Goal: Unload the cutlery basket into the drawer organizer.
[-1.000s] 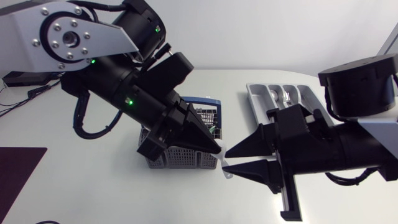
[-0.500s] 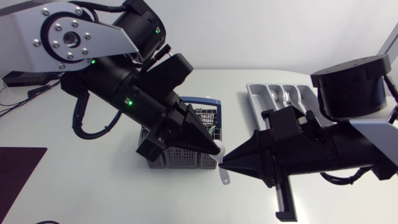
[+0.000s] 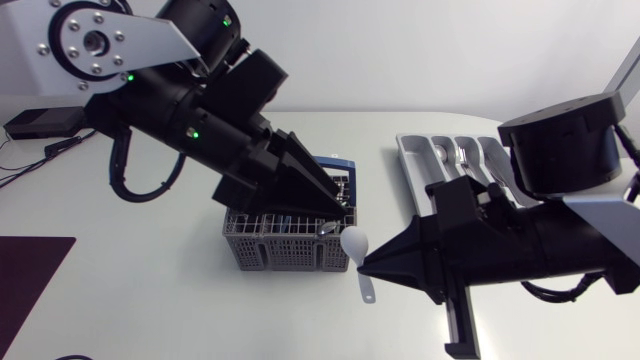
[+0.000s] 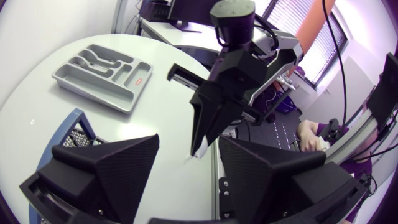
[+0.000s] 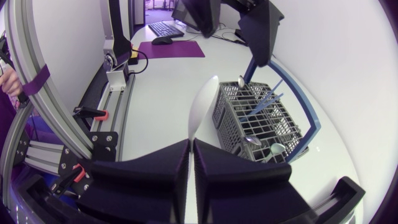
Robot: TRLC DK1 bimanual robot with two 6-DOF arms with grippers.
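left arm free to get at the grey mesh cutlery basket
Probably yes: the open left gripper hangs over the grey mesh basket; the right gripper, shut on a white plastic spoon, is beside it.

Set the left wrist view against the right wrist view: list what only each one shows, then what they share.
Only the left wrist view shows the drawer organizer, with some cutlery lying in it, beyond the right gripper. Only the right wrist view shows the compartments of the cutlery basket, with spoons and blue pieces standing in them. Both show the white spoon clamped between the right gripper's fingers, the open left gripper, and the basket, though the left wrist view catches only a corner of it.
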